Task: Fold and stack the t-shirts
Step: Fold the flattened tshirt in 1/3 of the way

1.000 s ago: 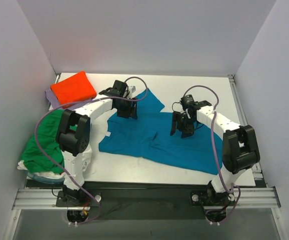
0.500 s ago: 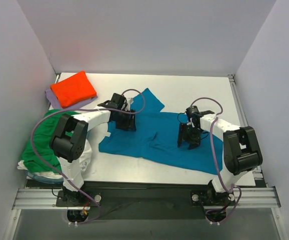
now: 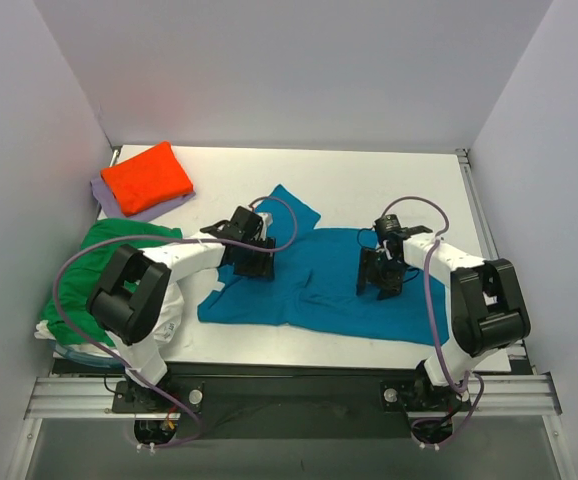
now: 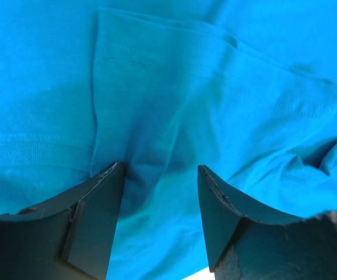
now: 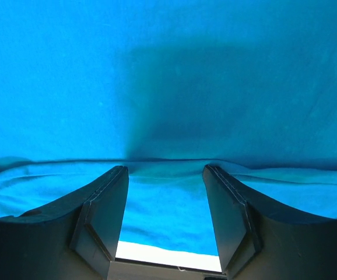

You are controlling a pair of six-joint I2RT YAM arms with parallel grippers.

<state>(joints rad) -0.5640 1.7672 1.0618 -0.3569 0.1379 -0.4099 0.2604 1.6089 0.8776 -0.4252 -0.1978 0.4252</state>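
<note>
The teal-blue t-shirt (image 3: 314, 285) lies spread and rumpled across the middle of the table. My left gripper (image 3: 254, 262) is low on its left part, near a folded sleeve. In the left wrist view its jaws (image 4: 160, 175) are open with a ridge of cloth between them. My right gripper (image 3: 380, 278) is low on the shirt's right part. Its jaws (image 5: 165, 174) are open, astride a fold line in the cloth. The orange shirt (image 3: 147, 177) lies folded on the lavender one (image 3: 104, 196) at the far left. The green shirt (image 3: 94, 275) is heaped at the left edge, with the white shirt (image 3: 54, 334) under it.
The white walls close in the table on the left, back and right. The table's near edge (image 3: 299, 352) runs just below the teal shirt's hem. Purple cables loop from both arms over the cloth.
Both grippers have moved toward the near edge and lower onto the teal shirt. The shirt's far sleeve and far edge have come nearer with them.
</note>
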